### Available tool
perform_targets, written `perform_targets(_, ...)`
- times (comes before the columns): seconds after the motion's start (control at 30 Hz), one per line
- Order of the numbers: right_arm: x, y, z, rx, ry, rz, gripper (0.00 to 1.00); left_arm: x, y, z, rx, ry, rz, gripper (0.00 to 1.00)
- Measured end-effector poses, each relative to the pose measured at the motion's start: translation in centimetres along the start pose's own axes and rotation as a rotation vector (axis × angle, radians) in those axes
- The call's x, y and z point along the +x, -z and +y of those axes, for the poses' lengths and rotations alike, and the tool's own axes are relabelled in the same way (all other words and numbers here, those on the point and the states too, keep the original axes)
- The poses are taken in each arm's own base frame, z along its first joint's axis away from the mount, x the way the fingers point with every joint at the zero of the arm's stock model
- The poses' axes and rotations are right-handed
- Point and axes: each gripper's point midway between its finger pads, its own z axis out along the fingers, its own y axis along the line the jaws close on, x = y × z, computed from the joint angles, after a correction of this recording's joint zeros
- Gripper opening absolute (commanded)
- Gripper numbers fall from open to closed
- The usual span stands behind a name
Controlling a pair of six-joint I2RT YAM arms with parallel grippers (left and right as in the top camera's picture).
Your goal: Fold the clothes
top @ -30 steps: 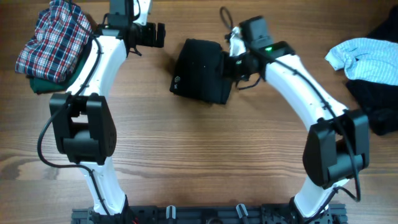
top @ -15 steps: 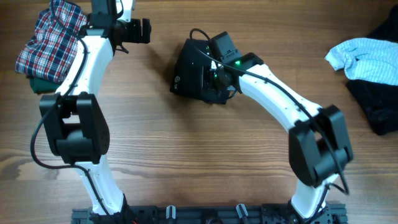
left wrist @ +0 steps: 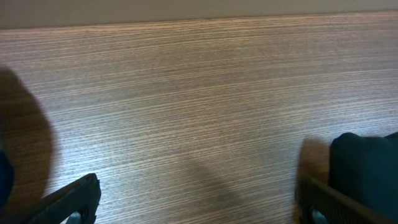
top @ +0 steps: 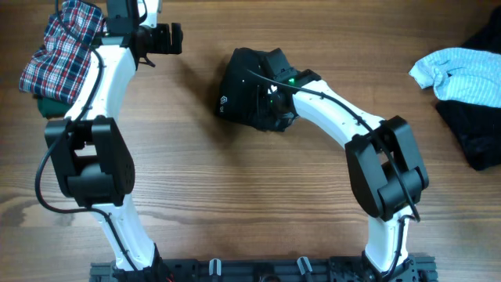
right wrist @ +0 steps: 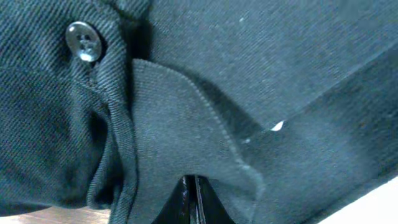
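While the folded black shirt (top: 249,98) lay on the table (top: 235,196), the right arm (top: 329,110) reached over it and the right jaws, clenched tight, pressed their tips into its cloth near a button (right wrist: 84,40). Left of the shirt, the left jaws hung released wide above the wood. A plaid garment (top: 63,47) lay farther left of it; a light blue garment (top: 462,70) and a dark garment (top: 481,133) lay well to its right.

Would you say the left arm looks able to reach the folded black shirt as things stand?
Probably yes: bare table lies between the open left end effector and the black shirt. The shut right end effector sits over the shirt's right part, leaving its left edge free.
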Motion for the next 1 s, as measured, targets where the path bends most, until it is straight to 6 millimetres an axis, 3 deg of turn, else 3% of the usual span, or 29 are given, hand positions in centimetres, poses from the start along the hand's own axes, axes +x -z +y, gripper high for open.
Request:
perform_targets(0.13, -0.7, -0.1, -2.2, 0.051, -0.004, -0.009, 0.04, 0.0, 0.0, 0.0, 0.000, 0.000, 0.001, 1.00)
perform_targets(0.37, -3.4, -0.1, -8.2, 0.098, -0.030, -0.042, 0.04, 0.2, 0.0, 0.0, 0.001, 0.002, 0.010, 1.00)
perform_targets(0.5, -4.7, 0.2, -10.2, 0.098, -0.028, -0.071, 0.04, 0.5, 0.0, 0.0, 0.002, 0.004, 0.019, 1.00)
perform_targets(0.63, -4.5, 0.2, -10.1, 0.084, -0.024, -0.061, 0.04, 0.6, 0.0, -0.1, 0.002, 0.004, 0.023, 1.00)
perform_targets(0.77, -4.0, 0.7, -8.7, 0.022, -0.020, -0.016, 0.04, 0.6, 0.0, 0.0, 0.002, 0.004, 0.024, 1.00)
perform_targets(0.97, -4.7, 3.6, -6.6, -0.069, -0.047, -0.016, 0.08, 0.6, 0.0, 0.0, 0.001, 0.004, 0.024, 1.00)
perform_targets(1.0, -5.1, 5.2, -5.7, -0.109, -0.045, -0.039, 0.09, 0.6, 0.0, 0.0, 0.001, 0.004, 0.023, 1.00)
